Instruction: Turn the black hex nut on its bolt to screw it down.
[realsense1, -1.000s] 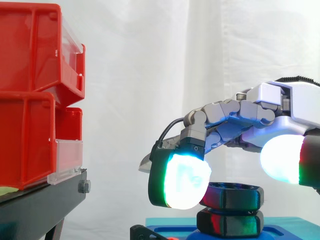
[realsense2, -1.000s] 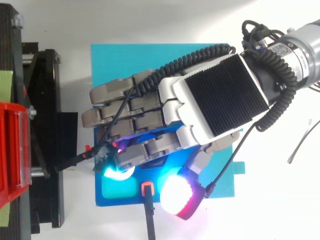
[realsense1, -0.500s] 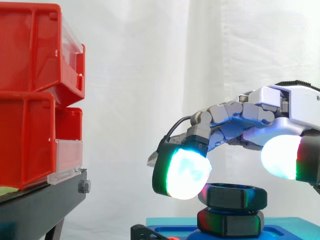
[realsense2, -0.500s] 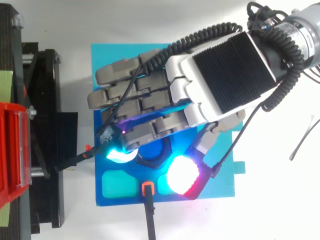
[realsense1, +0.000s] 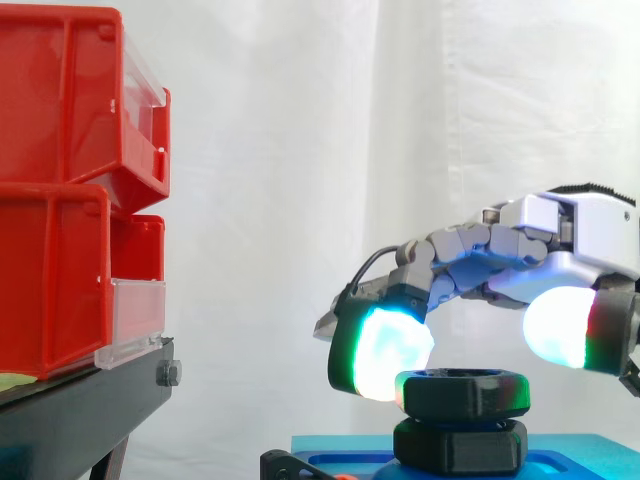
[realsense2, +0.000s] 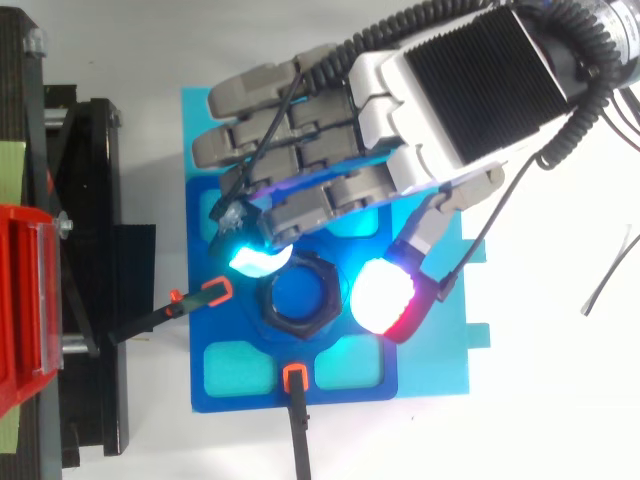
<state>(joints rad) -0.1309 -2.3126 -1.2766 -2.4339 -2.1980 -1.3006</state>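
**Item 1: black hex nut** (realsense1: 462, 392). You will find it threaded on the blue bolt (realsense2: 300, 290), whose end shows through the nut's bore from above. It sits level, close over a 2nd black hex piece (realsense1: 460, 445). You cannot tell whether the 2 touch. Judged from that closeness, little travel remains.

**Item 2: blue fixture** (realsense2: 250, 400). It lies on a teal plate (realsense2: 435, 365) on the white counter (realsense2: 560, 400). It likely serves to keep the bolt upright, so the nut turns about a fixed axis.

**Item 3: 2 orange-tipped clamps** (realsense2: 216, 292) (realsense2: 293, 376). One bears on the fixture from the bin side and one from the near edge. Their probable purpose is to stop the fixture twisting under the turning load.

**Item 4: hand** (realsense2: 450, 90). It reaches over the nut, palm down. Its fingers are loosely arched and the thumb is spread wide, with nothing clasped. A cyan fingertip (realsense1: 385, 350) sits against or just beside 1 flank of the nut. The thumb pad (realsense2: 385, 298) hangs just beside the opposite flank, slightly above the nut's top face. You should read this bracketing as a set-up: closing would pinch across the nut for a turn.

**Item 5: red bins** (realsense1: 60, 200) on a black stand (realsense1: 80, 410). They stand well apart from the nut and play no part in this step.
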